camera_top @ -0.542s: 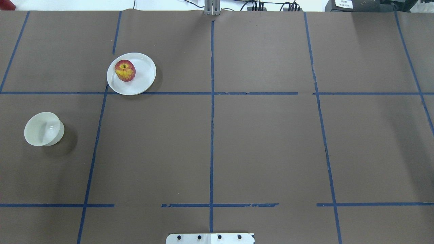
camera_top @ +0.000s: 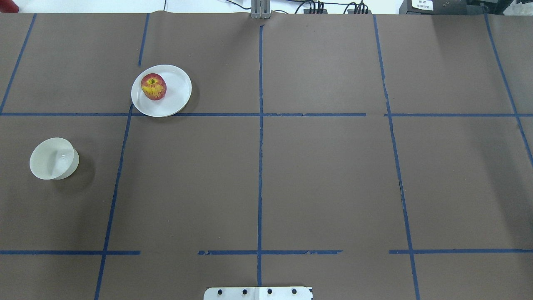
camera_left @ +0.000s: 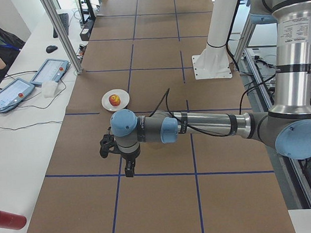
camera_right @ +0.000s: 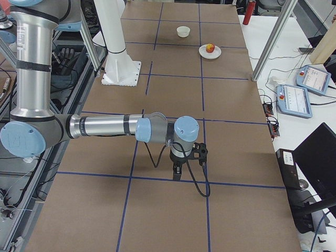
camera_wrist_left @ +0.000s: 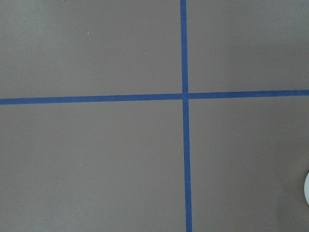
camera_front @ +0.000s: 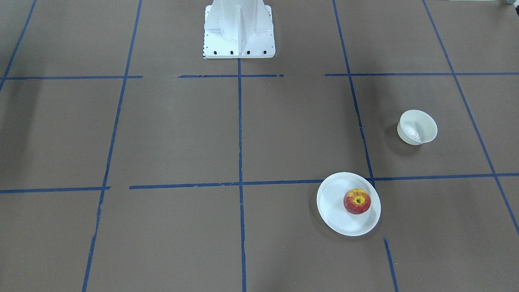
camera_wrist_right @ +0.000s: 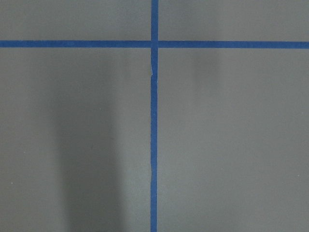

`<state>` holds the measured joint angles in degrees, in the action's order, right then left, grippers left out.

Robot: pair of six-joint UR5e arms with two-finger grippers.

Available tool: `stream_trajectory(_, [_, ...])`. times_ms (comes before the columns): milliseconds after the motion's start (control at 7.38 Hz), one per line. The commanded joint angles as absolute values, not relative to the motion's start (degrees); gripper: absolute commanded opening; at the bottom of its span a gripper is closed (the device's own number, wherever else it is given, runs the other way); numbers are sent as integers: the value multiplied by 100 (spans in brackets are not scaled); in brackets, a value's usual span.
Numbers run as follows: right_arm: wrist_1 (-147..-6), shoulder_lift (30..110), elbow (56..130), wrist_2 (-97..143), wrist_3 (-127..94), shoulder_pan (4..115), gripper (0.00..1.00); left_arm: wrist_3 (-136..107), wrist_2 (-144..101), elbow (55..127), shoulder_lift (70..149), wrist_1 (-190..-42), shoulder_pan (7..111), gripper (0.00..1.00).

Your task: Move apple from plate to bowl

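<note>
Red apple (camera_top: pixel 153 86) sat on the plate (camera_top: pixel 178 92) toward the far-left corner of the tabletop (camera_top: pixel 325 183); the bowl (camera_top: pixel 43 160) stood near the left edge. The left gripper (camera_left: pixel 129 170) hung nearer the apple than the right gripper (camera_right: pixel 177 173). Finger spacing of either could not be determined.

No legible text; white label (camera_top: pixel 422 4) on dark box (camera_top: pixel 447 7) too small to read.

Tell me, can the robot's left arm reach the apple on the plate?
Probably yes. The apple sits uncovered on the plate, on the left gripper side, with only bare table between them.
</note>
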<state>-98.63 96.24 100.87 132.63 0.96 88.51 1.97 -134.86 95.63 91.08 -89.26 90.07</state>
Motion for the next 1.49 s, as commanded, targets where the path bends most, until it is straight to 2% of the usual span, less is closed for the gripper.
stream_trajectory(0, [-9861,9624,10090,13263,97,8851,100,115,-13465,9738,9543,-8912,8380,100])
stream_trajectory(271, [-9861,9624,10090,13263,97,8851,100,-1625,-13273,10159,10113,-8860,7195,100])
stream_trajectory(542, [-9861,9624,10090,13263,97,8851,100,-2972,-13210,10056,11131,-8369,6481,100])
stream_trajectory(677, [-9861,9624,10090,13263,97,8859,100,-3649,-13201,9863,11388,-8393,6112,100])
stream_trajectory(1083, [-9861,9624,10090,13263,97,8851,100,-4157,-13088,8398,12539,-8594,5775,100])
stream_trajectory(1354, [-9861,9624,10090,13263,97,8851,100,-4804,-12990,7223,12813,-10117,5652,100])
